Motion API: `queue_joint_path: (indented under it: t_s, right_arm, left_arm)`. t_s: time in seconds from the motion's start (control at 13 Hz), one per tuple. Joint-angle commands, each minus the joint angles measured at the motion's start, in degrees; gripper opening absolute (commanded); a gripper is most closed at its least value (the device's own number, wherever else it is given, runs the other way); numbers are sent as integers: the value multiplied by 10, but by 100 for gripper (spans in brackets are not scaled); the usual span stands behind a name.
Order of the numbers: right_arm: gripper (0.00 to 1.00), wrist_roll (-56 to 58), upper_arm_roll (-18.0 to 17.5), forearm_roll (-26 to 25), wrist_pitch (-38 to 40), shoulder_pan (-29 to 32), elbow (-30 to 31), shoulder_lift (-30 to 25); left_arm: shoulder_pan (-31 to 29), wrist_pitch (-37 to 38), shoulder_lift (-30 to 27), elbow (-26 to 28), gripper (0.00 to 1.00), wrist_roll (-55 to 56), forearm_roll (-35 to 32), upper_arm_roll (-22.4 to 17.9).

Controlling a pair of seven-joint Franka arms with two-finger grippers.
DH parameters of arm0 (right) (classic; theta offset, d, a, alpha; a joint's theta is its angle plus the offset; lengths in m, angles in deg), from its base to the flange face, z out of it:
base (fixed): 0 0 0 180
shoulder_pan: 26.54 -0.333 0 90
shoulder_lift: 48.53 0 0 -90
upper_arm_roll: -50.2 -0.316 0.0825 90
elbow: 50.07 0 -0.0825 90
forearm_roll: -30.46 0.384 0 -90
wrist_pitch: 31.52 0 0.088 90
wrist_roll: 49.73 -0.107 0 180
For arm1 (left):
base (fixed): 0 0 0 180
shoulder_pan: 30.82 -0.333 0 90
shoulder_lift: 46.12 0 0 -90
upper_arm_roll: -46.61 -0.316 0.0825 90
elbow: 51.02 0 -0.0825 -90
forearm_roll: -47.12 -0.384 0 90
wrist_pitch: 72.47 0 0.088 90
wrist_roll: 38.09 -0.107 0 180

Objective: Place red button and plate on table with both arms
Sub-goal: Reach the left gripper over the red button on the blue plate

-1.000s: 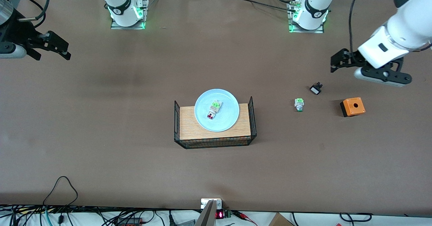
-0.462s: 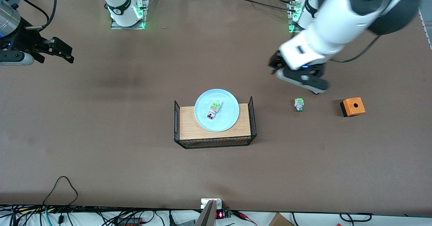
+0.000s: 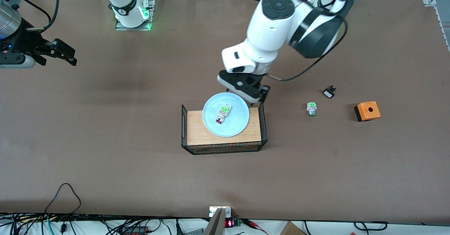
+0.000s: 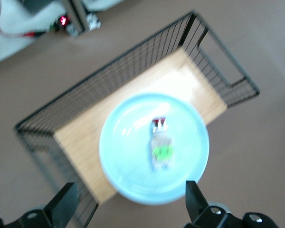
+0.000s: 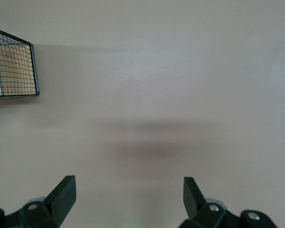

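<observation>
the plate (image 3: pixel 226 115) sits on the wooden board (image 3: pixel 197 133) inside the wire frame (image 3: pixel 225 148), about mid worktop (image 3: pixel 140 164). the red button (image 3: pixel 222 114) lies on the plate, near its middle. my left fingers (image 3: pixel 250 95) hang over the plate's rim on the edge toward my bases, spread wide. toward my left arm's end lie the green-capped switch (image 3: pixel 311 108), a small black part (image 3: pixel 329 92) farther from the front camera, and the box with a hole (image 3: pixel 367 110) near the worktop's end. my right fingers (image 3: pixel 66 54), apart, hang over bare worktop at my right arm's end.
</observation>
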Motion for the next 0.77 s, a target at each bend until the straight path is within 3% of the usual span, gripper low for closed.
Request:
queue_joint_path:
  t_s: [0.0, 0.23, 0.69]
  right_arm:
    - [100, -9, 0, -7, 7, 0, 1, -6]
    - [100, -9, 1, -7, 7, 0, 0, -9]
    - [100, -10, 1, -7, 5, -1, 5, -5]
  left_arm:
    - [31, -103, 65, -28, 100, 28, -17, -10]
    - [40, -162, 103, -27, 100, 48, -17, -16]
    - [52, -130, 120, -13, 100, 51, -31, -19]
